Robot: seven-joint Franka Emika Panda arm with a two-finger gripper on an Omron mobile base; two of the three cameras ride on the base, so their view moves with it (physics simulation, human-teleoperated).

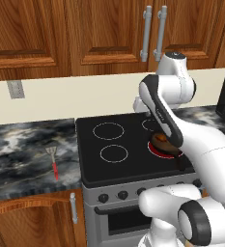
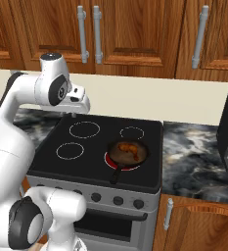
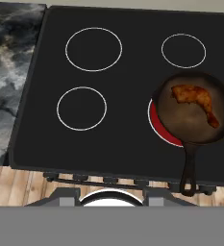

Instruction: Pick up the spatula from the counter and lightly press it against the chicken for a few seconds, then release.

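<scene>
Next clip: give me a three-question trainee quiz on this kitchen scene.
1. True or false: the spatula lies on the counter left of the stove.
2. Which burner glows red? A front left, B front right, C back left.
3. Fill in: the chicken lies in the ___.
Key: 1 true; 2 B; 3 skillet.

Metal-headed spatula [image 1: 53, 161], polished marble counter [image 1: 22, 149], glossy black stovetop [image 3: 128, 129], matt dark skillet [image 3: 192, 133], wood cabinets [image 2: 135, 34].
</scene>
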